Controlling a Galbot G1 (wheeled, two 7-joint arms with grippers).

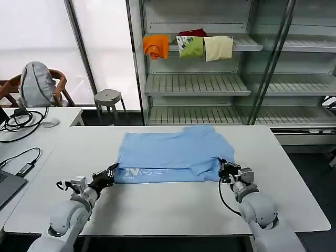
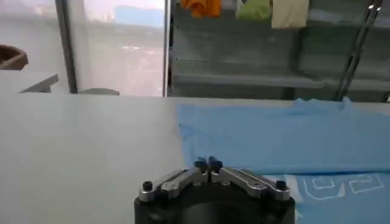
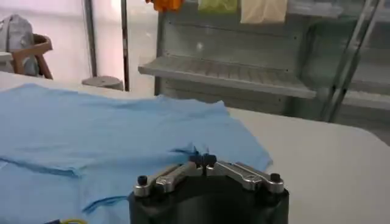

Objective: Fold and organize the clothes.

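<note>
The clothes are one light sky-blue T-shirt [image 1: 173, 152] lying flat on the white table [image 1: 168, 210], with its far side folded toward the near edge, where pale lettering [image 1: 147, 172] shows. My left gripper [image 1: 112, 170] sits low at the shirt's near-left corner, fingertips together on the hem [image 2: 208, 163]. My right gripper [image 1: 223, 170] is at the near-right corner, shut on a small pinch of cloth [image 3: 202, 160]. The shirt [image 2: 274, 140] spreads away from the left jaws, and in the right wrist view the shirt [image 3: 91, 134] lies wrinkled beyond the right jaws.
A metal shelf unit behind the table holds folded orange [image 1: 156, 46], green [image 1: 190, 46] and cream [image 1: 218, 47] garments. A stool [image 1: 107, 97] and a chair with a grey bag [image 1: 35, 84] stand at the back left. Cables [image 1: 21, 119] and a laptop [image 1: 8, 186] lie on the left-hand table.
</note>
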